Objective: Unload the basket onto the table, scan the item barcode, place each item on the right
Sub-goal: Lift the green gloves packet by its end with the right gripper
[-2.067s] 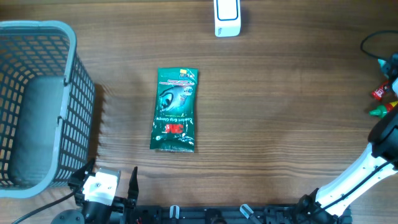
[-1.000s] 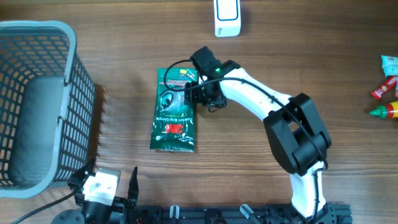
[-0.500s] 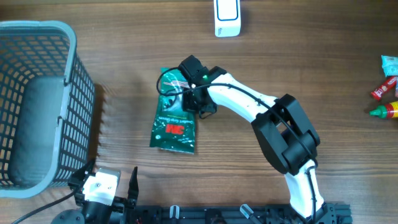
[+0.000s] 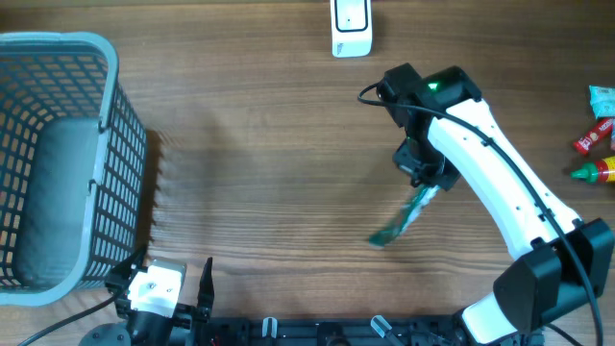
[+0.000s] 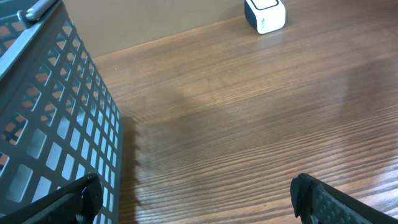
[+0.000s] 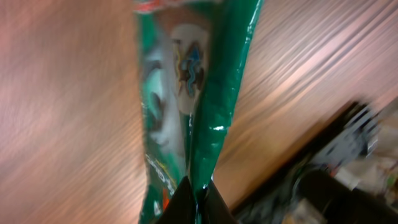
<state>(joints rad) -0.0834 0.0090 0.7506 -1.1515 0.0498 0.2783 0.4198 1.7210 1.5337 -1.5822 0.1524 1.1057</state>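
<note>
Wooden bench [image 4: 240,192], overhead: white scanner [image 4: 351,27] is set at the far edge. Green packet [image 4: 404,219] is pinched by the right claw [image 4: 427,190], hung edge-on and blurred, nearer than the scanner and to its right. Grey basket [image 4: 58,154] is placed well left of the scanner. Left wrist: left claw [image 5: 196,196] is spread wide, scanner seen beyond it. Right wrist: packet is clamped at its edge between pressed-together fingertips [image 6: 186,202].

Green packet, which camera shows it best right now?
The right wrist view: the green packet fills the frame up close, pinched at its edge by the right gripper, though blurred. Overhead shows it only as a small, edge-on sliver hanging from that gripper. The left wrist view misses it entirely.
</note>
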